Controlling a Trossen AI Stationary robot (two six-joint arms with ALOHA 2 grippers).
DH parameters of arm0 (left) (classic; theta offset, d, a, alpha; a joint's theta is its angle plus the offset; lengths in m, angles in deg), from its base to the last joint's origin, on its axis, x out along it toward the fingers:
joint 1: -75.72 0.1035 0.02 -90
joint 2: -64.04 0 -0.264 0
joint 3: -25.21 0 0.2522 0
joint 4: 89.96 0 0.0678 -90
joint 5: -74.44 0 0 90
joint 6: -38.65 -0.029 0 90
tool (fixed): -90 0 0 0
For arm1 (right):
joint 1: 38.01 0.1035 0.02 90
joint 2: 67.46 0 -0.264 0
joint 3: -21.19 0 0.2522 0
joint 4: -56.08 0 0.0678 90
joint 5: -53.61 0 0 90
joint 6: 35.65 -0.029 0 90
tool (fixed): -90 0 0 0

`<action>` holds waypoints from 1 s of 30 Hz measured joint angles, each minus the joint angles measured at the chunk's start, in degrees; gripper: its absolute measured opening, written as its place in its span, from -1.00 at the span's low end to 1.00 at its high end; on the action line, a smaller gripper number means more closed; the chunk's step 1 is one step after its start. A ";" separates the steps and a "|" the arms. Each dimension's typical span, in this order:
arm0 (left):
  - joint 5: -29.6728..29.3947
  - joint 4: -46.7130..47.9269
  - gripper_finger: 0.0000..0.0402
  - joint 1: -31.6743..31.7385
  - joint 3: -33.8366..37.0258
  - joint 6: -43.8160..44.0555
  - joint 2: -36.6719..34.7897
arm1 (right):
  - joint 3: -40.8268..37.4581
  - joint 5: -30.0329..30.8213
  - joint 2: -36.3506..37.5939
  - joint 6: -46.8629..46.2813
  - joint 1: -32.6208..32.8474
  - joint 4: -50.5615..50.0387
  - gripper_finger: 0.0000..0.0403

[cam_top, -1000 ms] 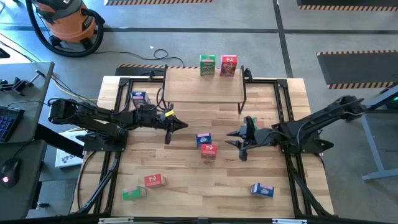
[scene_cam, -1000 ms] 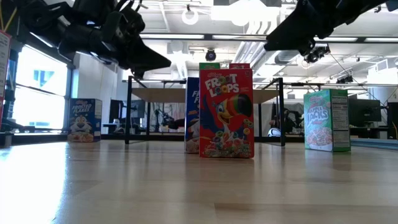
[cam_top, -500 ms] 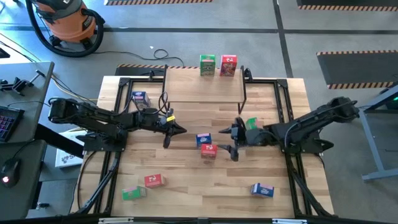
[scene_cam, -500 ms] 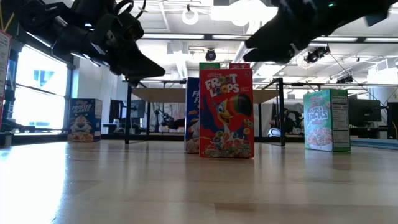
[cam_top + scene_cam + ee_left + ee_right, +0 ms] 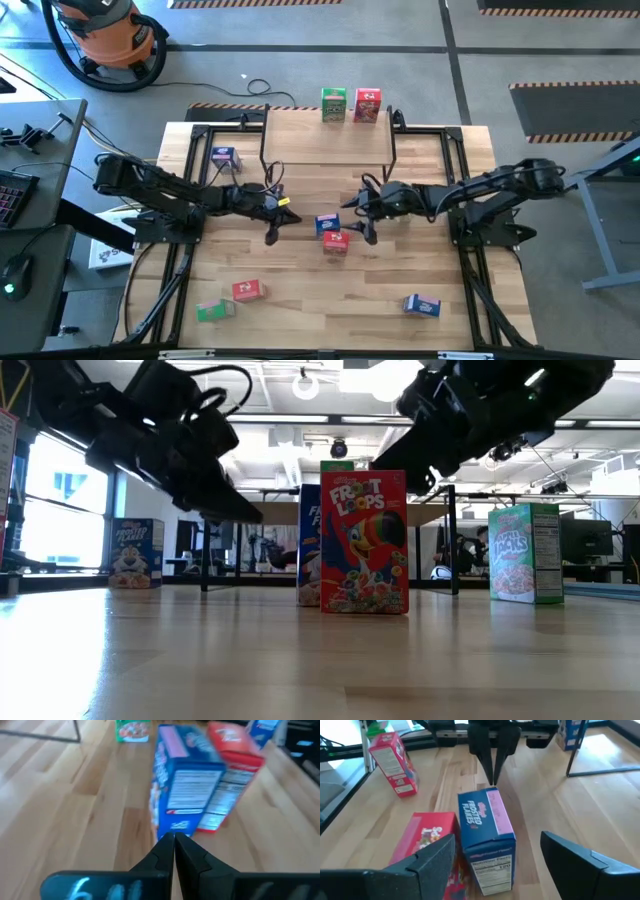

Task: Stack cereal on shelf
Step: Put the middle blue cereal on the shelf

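Observation:
A blue cereal box [image 5: 327, 224] stands mid-table, with a red box [image 5: 336, 241] right beside it on the near side. My right gripper [image 5: 358, 218] is open and hovers just right of the pair. In the right wrist view its fingers [image 5: 432, 860] stand on either side of the blue box [image 5: 487, 832] without touching it. My left gripper [image 5: 281, 214] is shut and points at the blue box [image 5: 185, 785] from the left, a short gap away. The shelf [image 5: 326, 140] stands at the far side, with a green box [image 5: 333, 103] and a red box [image 5: 367, 105] at its far edge.
More boxes stand or lie around the table: blue [image 5: 223, 157] at far left, red [image 5: 248, 290] and green [image 5: 212, 311] at near left, blue [image 5: 422, 306] at near right, and green [image 5: 403, 199] partly under my right arm. Black shelf legs [image 5: 574, 750] rise beyond the blue box.
My right gripper has moved toward the table's left, from beside the green box to the blue and red pair, staying open. My left gripper has dipped slightly and stays shut. No box has moved.

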 joint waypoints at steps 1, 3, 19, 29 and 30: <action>-0.87 -0.55 -0.96 -0.12 0.00 0.66 0.63 | 0.45 -0.65 -0.45 0.00 -0.32 -0.13 0.41; -2.11 -2.87 -0.96 -0.50 -0.01 0.85 2.14 | 1.69 -1.89 -1.30 0.63 -0.75 -0.42 0.41; -4.34 -4.31 -0.96 -3.74 -4.00 0.14 6.59 | 12.98 -5.82 -10.85 4.07 -1.57 -11.17 0.41; -5.02 -2.58 -0.96 -3.60 -3.98 0.16 6.00 | 15.74 -6.75 -13.42 5.92 -1.56 -14.49 0.39; -5.02 -2.44 -0.96 -3.53 -3.93 0.52 5.32 | 15.74 -6.75 -13.31 5.97 -1.55 -14.50 0.37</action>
